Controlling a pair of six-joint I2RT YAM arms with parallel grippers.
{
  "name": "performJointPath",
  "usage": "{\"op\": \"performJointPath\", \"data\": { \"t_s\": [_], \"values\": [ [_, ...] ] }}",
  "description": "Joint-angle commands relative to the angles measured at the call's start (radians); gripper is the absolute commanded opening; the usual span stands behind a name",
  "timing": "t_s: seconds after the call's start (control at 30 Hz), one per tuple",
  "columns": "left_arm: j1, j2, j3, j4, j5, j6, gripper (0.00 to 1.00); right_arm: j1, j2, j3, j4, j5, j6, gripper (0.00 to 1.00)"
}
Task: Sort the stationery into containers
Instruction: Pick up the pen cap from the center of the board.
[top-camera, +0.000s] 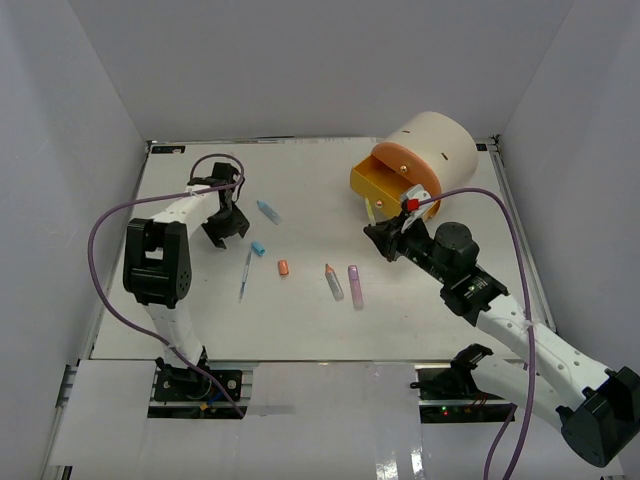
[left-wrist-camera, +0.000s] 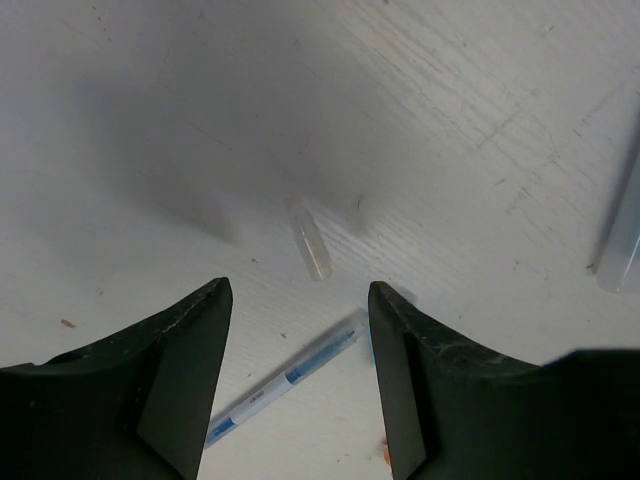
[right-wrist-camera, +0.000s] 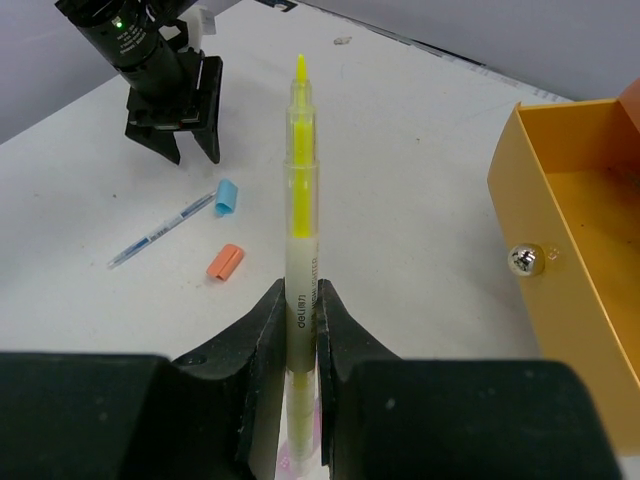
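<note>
Right tool (right-wrist-camera: 300, 305) clamps yellow highlighter (right-wrist-camera: 298, 170) beside open yellow drawer (right-wrist-camera: 570, 310).

The yellow highlighter (right-wrist-camera: 299, 200) has "deli" printed lengthwise on its clear barrel. The smaller print beside it is too blurred to read.

Setting: robotics lab test cell, as I view it through my cameras. White table (top-camera: 300, 320) boxed in by plain pale walls (top-camera: 300, 60). Metal rail (top-camera: 520, 240) along the table edge. Left arm (top-camera: 158, 262) and right arm (top-camera: 480, 295) bolted at the near edge. Purple cables (top-camera: 93, 240) looping loose.
</note>
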Motion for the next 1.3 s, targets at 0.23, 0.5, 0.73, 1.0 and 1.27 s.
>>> {"op": "performJointPath", "data": {
  "t_s": [0.23, 0.5, 0.73, 1.0, 1.27],
  "values": [
    [0.011, 0.053, 0.06, -0.017, -0.006, -0.059, 0.52, 0.003, -0.02, -0.018, 0.032, 0.019, 0.008, 0.08],
    [0.023, 0.081, 0.056, 0.008, 0.008, -0.072, 0.44, 0.003, -0.017, -0.02, 0.032, 0.023, 0.005, 0.08],
    [0.042, 0.091, 0.042, 0.02, 0.009, -0.075, 0.42, 0.003, -0.013, -0.021, 0.032, 0.023, 0.001, 0.08],
    [0.052, 0.091, 0.027, 0.034, 0.014, -0.067, 0.33, 0.005, -0.004, -0.017, 0.024, 0.019, -0.006, 0.08],
    [0.052, 0.068, 0.005, 0.057, 0.051, -0.07, 0.16, 0.006, 0.01, -0.004, 0.013, -0.018, -0.02, 0.08]
  ]
}}
